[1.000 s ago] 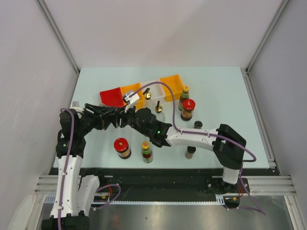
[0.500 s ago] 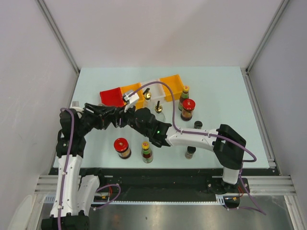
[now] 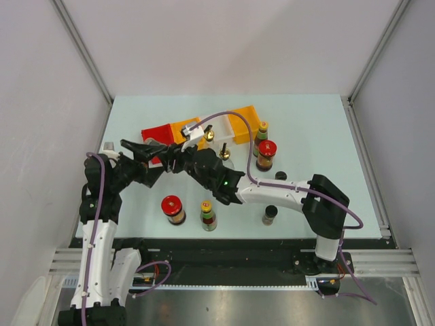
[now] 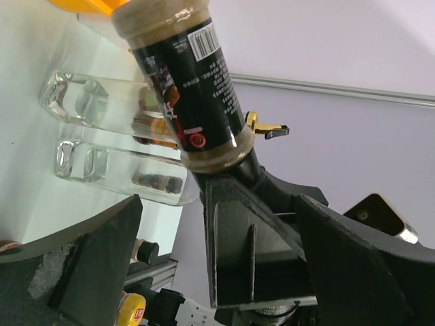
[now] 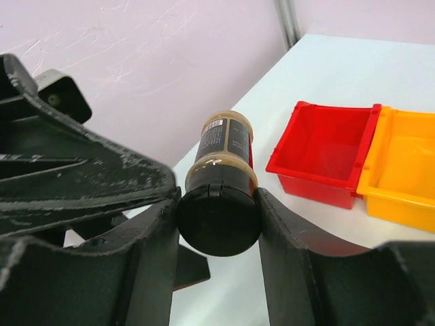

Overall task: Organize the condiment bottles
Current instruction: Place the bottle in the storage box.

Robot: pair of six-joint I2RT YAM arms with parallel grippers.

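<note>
Over the table point(image 3: 306, 129), at 9 o'clock of its centre, a black-capped shaker point(image 5: 219, 153) hangs in mid-air.
Right gripper point(image 5: 219, 221) pinches its capped end, and the powder-filled body juts out free. It looks rigid, smooth-walled and fairly light, likely slippery off the label, so the labelled middle seems the safest hold. Left gripper point(image 3: 158, 161) gapes wide at its 9 o'clock, grasping nothing. A red bin point(image 5: 319, 156) sits at its 11 o'clock.
</note>
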